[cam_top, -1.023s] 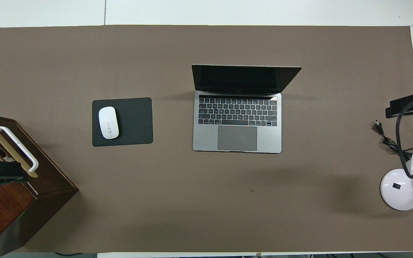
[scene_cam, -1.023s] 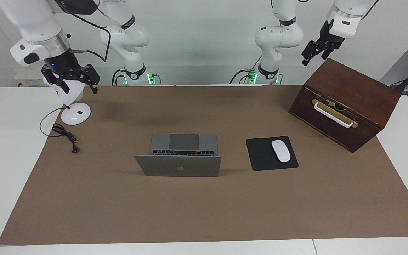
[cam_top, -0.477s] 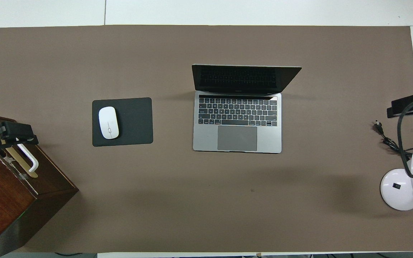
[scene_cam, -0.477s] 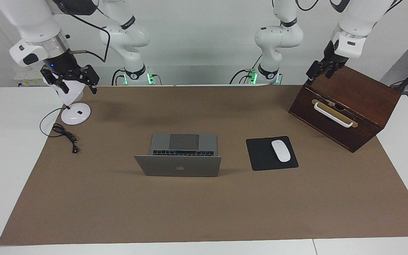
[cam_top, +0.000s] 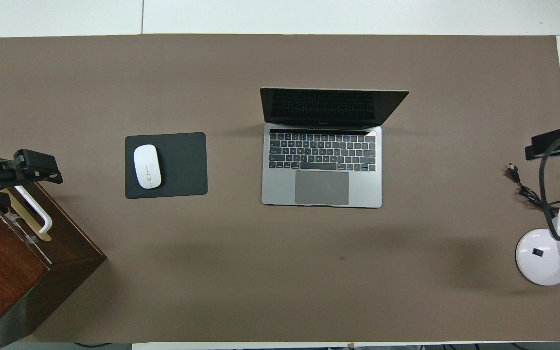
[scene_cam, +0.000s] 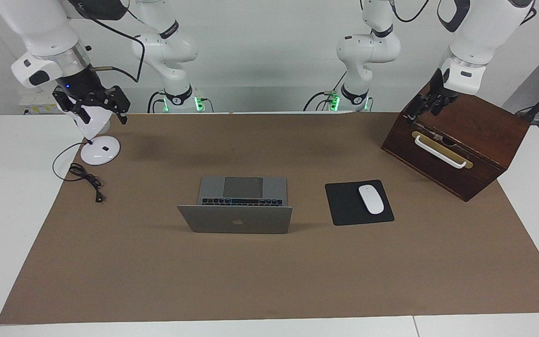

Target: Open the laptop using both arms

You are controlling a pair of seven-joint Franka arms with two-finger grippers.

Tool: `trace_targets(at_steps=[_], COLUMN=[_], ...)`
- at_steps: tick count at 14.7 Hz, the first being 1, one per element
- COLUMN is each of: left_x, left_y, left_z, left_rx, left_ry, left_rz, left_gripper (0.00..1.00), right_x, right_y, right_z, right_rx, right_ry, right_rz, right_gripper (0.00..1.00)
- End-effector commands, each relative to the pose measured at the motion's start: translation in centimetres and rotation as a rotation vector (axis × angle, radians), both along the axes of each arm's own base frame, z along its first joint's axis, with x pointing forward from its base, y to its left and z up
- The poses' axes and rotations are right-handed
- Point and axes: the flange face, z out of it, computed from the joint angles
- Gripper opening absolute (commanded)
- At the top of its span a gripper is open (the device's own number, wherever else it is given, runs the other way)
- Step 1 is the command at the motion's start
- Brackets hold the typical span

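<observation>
Two glossy white jointed robot arms with rounded segments, dark grey joint caps and black bands. Black cables loop along them. Green lights glow at both bases. Each ends in a small black pincer: left pincer (scene_cam: 423,110), right pincer (scene_cam: 92,104).

Robot lab: two table-mounted arms (scene_cam: 171,51)

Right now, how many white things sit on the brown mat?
2: the mouse on the black mouse pad toward the left arm's end, and the lamp base at the right arm's end. None looks hidden.
</observation>
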Motion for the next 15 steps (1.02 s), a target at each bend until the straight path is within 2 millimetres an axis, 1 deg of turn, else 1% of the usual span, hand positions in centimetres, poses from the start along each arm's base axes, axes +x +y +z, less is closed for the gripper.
trace_targets(at_steps=[1, 3, 4, 5, 6, 8, 11, 14, 15], left_x=[2.6, 2.4, 2.9, 3.0, 2.7, 3.1, 3.0, 3.3, 3.3], left_y=[0.0, 0.0, -0.1, -0.2, -0.5, -1.0, -0.4, -0.3, -0.2], left_z=[-1.0, -1.6, -2.0, -2.4, -2.2, -1.3, -1.4, -0.1, 0.2], left_rx=[0.008, 0.008, 0.006, 0.006, 0.006, 0.006, 0.005, 0.001, -0.001], left_ry=[0.014, 0.039, 0.043, 0.057, 0.068, 0.042, 0.043, 0.013, 0.006], left_rz=[-0.015, -0.036, -0.067, -0.076, -0.080, -0.090, -0.081, -0.130, -0.150], left_gripper=[1.00, 1.00, 1.00, 1.00, 1.00, 1.00, 1.00, 1.00, 1.00], right_x=[0.3, 0.3, 0.4, 0.4, 0.4, 0.4, 0.5, 0.7, 0.7], right_y=[-0.3, -0.3, -0.3, -0.3, -0.3, -0.3, -0.2, -0.3, -0.3], right_z=[-1.0, -0.9, -1.0, -1.0, -1.0, -1.1, -0.9, -1.2, -1.1], right_rx=[-0.003, -0.003, -0.003, -0.003, -0.003, -0.003, -0.003, -0.003, -0.003], right_ry=[0.007, 0.004, 0.007, 0.007, 0.007, 0.008, 0.005, 0.013, 0.011], right_rz=[0.004, 0.003, 0.003, 0.004, 0.004, 0.004, 0.007, 0.006, 0.006], right_gripper=[1.00, 1.00, 1.00, 1.00, 1.00, 1.00, 1.00, 1.00, 1.00])
